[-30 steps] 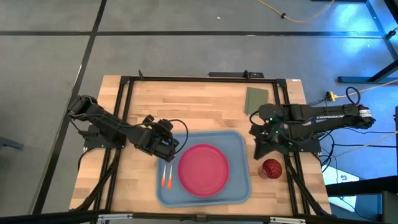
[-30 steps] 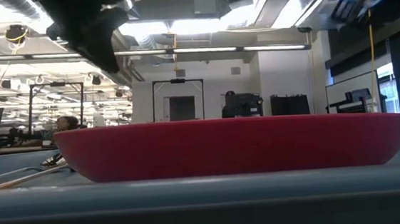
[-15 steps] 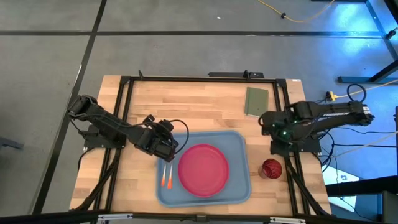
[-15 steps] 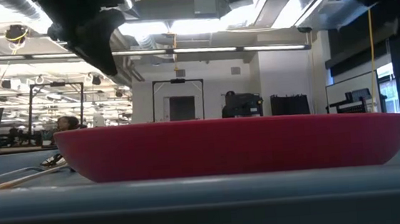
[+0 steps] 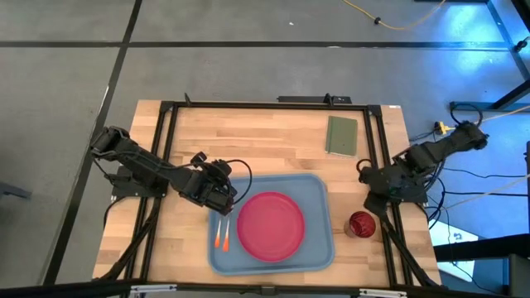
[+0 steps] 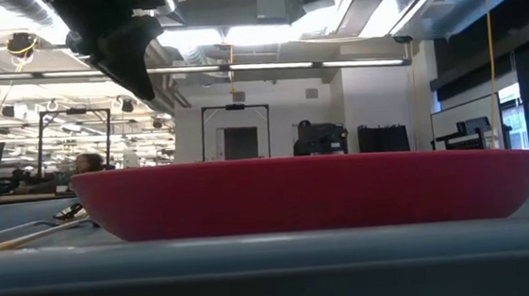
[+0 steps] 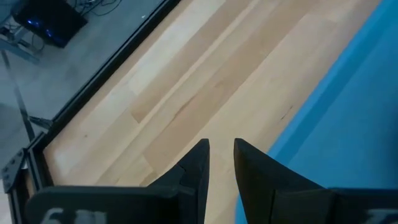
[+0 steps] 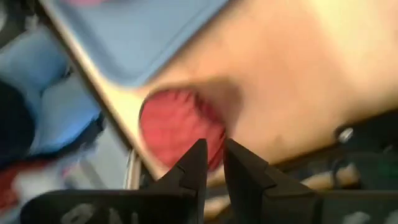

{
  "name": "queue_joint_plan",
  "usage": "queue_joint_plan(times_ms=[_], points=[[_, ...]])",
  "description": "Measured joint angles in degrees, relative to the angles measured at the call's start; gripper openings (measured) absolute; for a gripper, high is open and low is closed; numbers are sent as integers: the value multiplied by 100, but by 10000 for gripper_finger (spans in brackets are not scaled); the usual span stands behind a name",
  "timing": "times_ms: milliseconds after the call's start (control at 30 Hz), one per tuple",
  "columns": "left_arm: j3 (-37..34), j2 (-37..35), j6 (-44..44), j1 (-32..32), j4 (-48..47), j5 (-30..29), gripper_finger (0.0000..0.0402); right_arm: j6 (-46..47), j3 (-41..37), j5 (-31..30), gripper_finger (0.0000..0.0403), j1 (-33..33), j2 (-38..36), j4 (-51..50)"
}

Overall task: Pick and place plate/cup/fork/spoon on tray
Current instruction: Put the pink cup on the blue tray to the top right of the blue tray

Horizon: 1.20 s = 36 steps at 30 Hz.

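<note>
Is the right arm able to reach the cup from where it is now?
Probably yes. The cup stands alone on the wood by the tray's right edge, nothing around it. The right gripper is just above it in the high view, fingers almost closed; it must open first.

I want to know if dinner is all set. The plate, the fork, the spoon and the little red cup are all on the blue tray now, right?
Not quite. The cup is not on the tray; it stands on the wooden table beside the tray's right edge, as the high view shows. The plate is on the tray, with the orange-tipped fork and spoon beside it.
</note>
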<state>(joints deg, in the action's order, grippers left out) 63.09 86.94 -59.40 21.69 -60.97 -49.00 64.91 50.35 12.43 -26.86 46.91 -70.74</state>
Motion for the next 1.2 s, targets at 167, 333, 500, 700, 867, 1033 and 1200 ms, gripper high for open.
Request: queue_joint_plan(times_ms=[167,333,500,700,867,1033,1200], points=[[0,2,0,0,11,1,66,382,-12,-773,58,-577,21,76],[0,2,0,0,13,-2,66,369,-208,-518,58,-858,55,63],[0,4,-2,0,44,-170,66,387,-247,-337,58,-882,82,515],[0,4,-26,0,115,-246,66,146,-249,-401,58,-882,140,707],[0,4,-30,0,172,-245,66,94,-513,-393,58,-882,249,715],[0,4,-34,0,172,-248,66,67,-719,-36,58,-882,309,745],[0,4,-37,0,173,-250,66,-72,-719,-79,58,-880,298,765]])
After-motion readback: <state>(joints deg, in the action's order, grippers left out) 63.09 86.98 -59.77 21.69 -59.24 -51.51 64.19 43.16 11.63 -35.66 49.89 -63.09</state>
